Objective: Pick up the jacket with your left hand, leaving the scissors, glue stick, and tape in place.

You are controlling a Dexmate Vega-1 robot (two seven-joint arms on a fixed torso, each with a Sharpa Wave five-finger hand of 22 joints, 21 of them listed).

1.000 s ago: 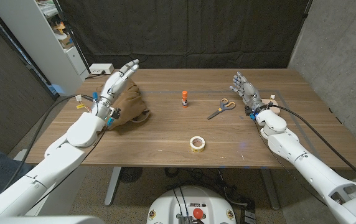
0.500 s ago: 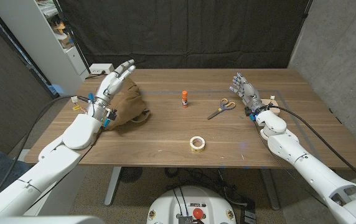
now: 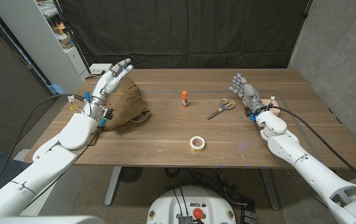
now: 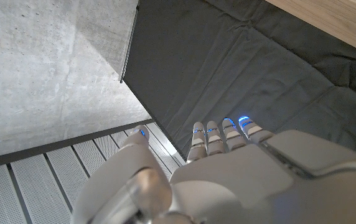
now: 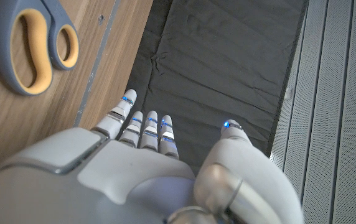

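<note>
Left hand (image 3: 108,87) is raised over the table's (image 3: 165,134) far-left corner, fingers straight and spread, holding nothing, w/ forearm angled up from bottom left. Brown jacket (image 3: 127,107) lies crumpled on the table just beside and under that hand. Right hand (image 3: 243,87) stands near the right edge, fingers extended & apart, empty. Scissors (image 3: 221,108) lie just left of it, glue stick (image 3: 184,98) upright mid-table, tape (image 3: 196,143) nearer the front edge.

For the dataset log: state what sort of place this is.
Probably a robotics lab or test room: a wooden table set before a black backdrop curtain, a bare concrete wall, and a white shelving unit beside it.
</note>
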